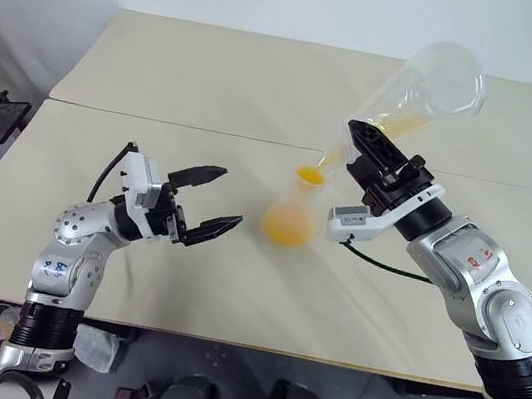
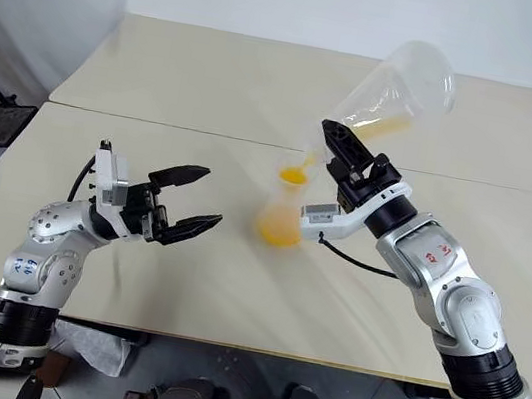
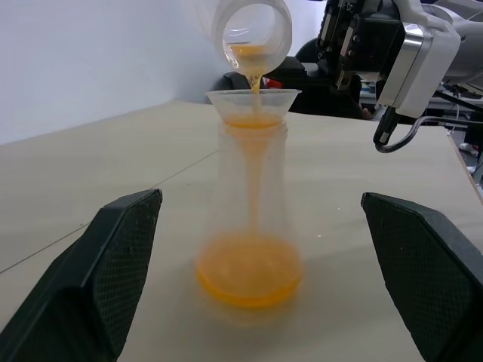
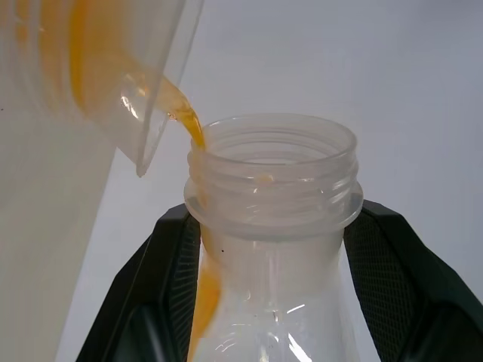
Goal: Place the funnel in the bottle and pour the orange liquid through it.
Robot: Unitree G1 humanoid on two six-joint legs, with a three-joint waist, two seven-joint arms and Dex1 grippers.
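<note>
My right end effector (image 1: 378,162) grips tilted flask (image 1: 420,92), pouring into funnel (image 3: 253,105) | left end effector (image 1: 207,200) open beside bottle (image 1: 291,214), ready to steady

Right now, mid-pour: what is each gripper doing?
Left gripper: open, holding nothing, beside the bottle.
Right gripper: shut on the flask, tipped and pouring orange liquid into the funnel.
</note>
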